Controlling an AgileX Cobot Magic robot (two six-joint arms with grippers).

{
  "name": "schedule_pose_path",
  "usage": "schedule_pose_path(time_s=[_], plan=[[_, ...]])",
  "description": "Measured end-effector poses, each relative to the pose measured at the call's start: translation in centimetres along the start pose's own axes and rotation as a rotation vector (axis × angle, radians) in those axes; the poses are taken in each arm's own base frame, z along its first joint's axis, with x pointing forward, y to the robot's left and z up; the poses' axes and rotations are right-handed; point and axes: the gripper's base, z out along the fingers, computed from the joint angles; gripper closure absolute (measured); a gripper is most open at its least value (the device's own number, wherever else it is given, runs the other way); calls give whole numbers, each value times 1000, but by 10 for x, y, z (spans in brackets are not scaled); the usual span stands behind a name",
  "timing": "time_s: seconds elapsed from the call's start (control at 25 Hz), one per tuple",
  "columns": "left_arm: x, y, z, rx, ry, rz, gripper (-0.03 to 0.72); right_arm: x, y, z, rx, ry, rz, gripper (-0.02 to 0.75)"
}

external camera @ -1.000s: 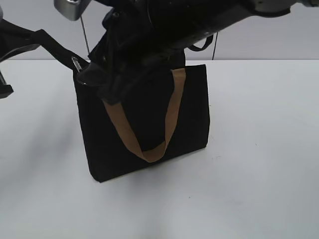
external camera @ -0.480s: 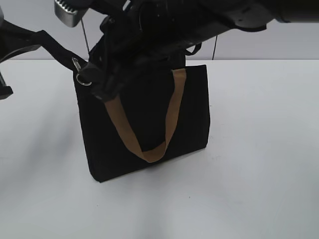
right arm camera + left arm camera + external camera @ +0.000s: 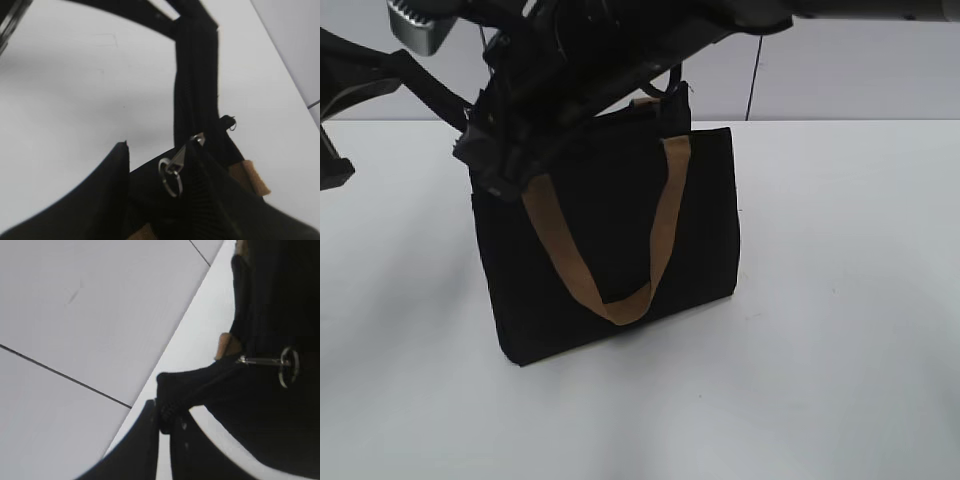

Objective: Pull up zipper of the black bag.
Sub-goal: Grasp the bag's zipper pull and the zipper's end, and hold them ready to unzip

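Two grippers work at the black bag (image 3: 610, 240), which stands upright on the white table (image 3: 840, 350). The left gripper (image 3: 165, 422) is clamped on the black zip tail at the bag's top corner. Beyond it, the zipper (image 3: 286, 364) hangs free. The right gripper (image 3: 165, 200) shows two fingers, apart, one on each side of the zipper pull.

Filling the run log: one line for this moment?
left hand: shut on zip end tab | right hand: open by zipper | black bag: upright

Black arms (image 3: 620, 40), grey metal housing (image 3: 418, 22)
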Motion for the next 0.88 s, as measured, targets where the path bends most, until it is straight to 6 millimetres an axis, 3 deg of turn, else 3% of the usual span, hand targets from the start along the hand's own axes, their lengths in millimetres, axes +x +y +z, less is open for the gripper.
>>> schedule_pose_path(time_s=[0.16,0.52,0.88], plan=[[-1,3,0,-28,-7,-108,663,5,0,1,-9,46,-34,442],[-9,1,0,-1,-97,-255,663,11,-21,-16,50,78,11,442],[-12,1,0,5,-134,-330,663,11,-19,-16,33,78,-18,442]])
